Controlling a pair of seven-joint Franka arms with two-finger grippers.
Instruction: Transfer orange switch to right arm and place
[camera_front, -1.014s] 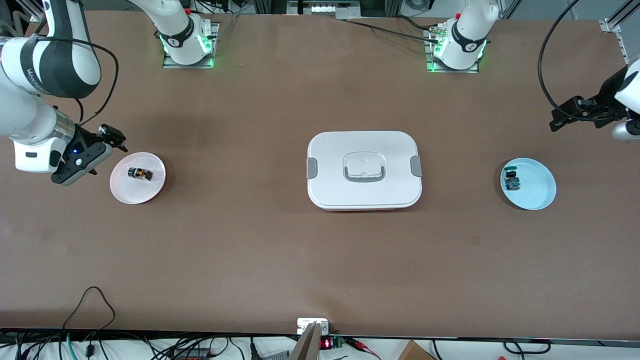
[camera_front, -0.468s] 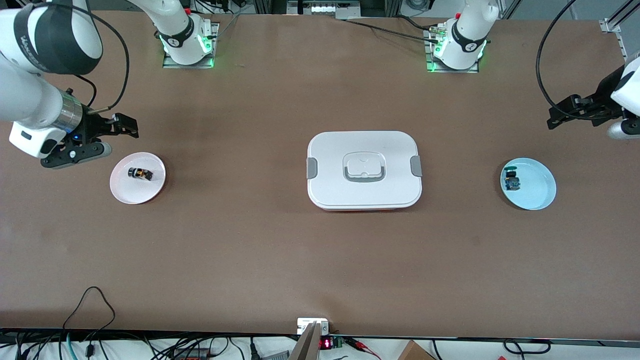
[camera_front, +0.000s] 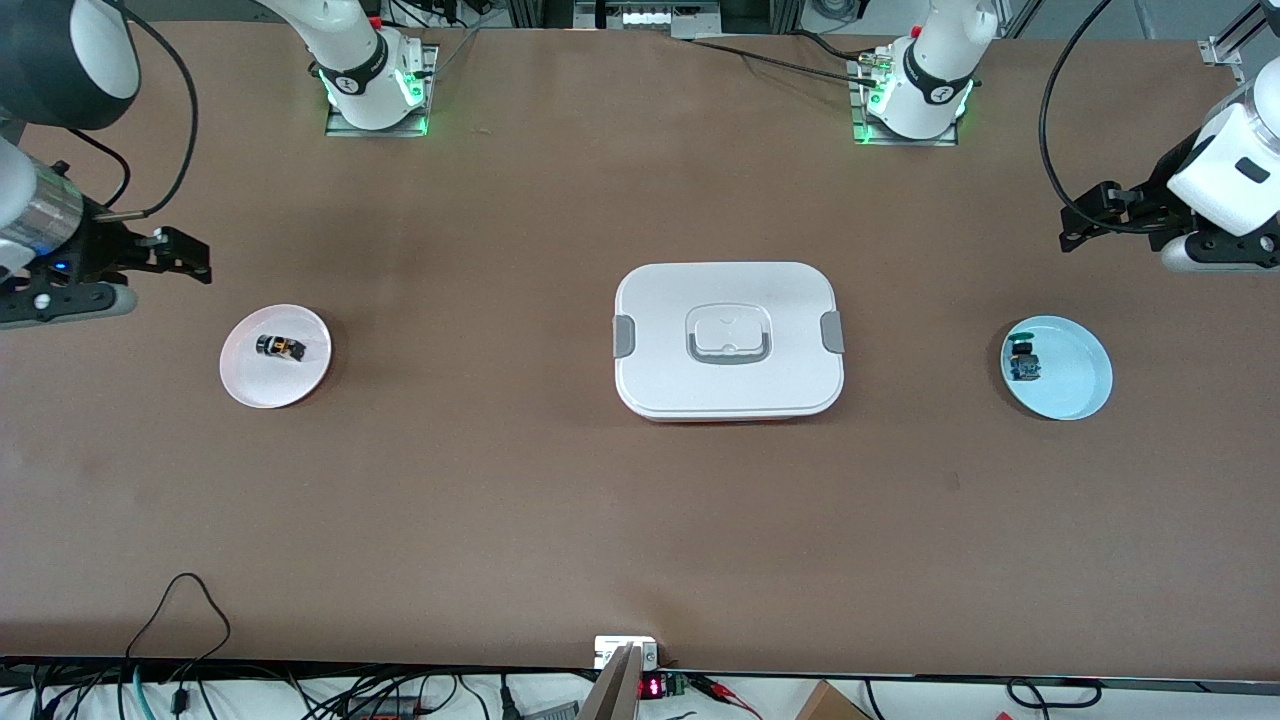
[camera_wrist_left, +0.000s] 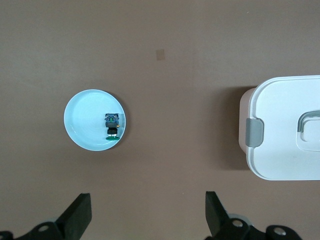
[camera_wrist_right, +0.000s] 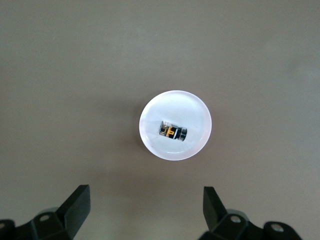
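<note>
- Orange switch (camera_front: 280, 347): lies on its side in the pink plate (camera_front: 248, 385), at the right arm's end of the table. No gripper touches it. The right wrist view shows it (camera_wrist_right: 173, 132) near the plate's middle, with the black body and orange markings facing up.
- Pink plate (camera_wrist_right: 153, 142): round, shallow, flat on the brown table (camera_front: 500, 480). It holds the switch only.
- Right gripper (camera_front: 185, 257): hangs in the air at the table's edge, over bare table beside the pink plate, toward the robots' bases from it. The jaws stand wide apart and hold nothing. In the right wrist view both fingertips (camera_wrist_right: 77, 204) frame bare table, well apart from the plate.
- Left gripper (camera_front: 1085, 222): hangs over bare table at the left arm's end, toward the bases from the blue plate (camera_front: 1085, 385). The jaws stand wide apart and hold nothing; the left wrist view shows its fingertips (camera_wrist_left: 80, 212) apart over bare table.
- Blue plate (camera_wrist_left: 80, 130): round, flat on the table. It holds a small blue-and-green module (camera_front: 1023, 362) with a black knob, placed against the rim on the side toward the table's middle.
- White box (camera_front: 728, 340): rectangular, with rounded corners, at the table's middle between the two plates. The lid is on, with a grey latch at each short end and a recessed handle at its centre. One end and one latch show in the left wrist view (camera_wrist_left: 285, 127).
</note>
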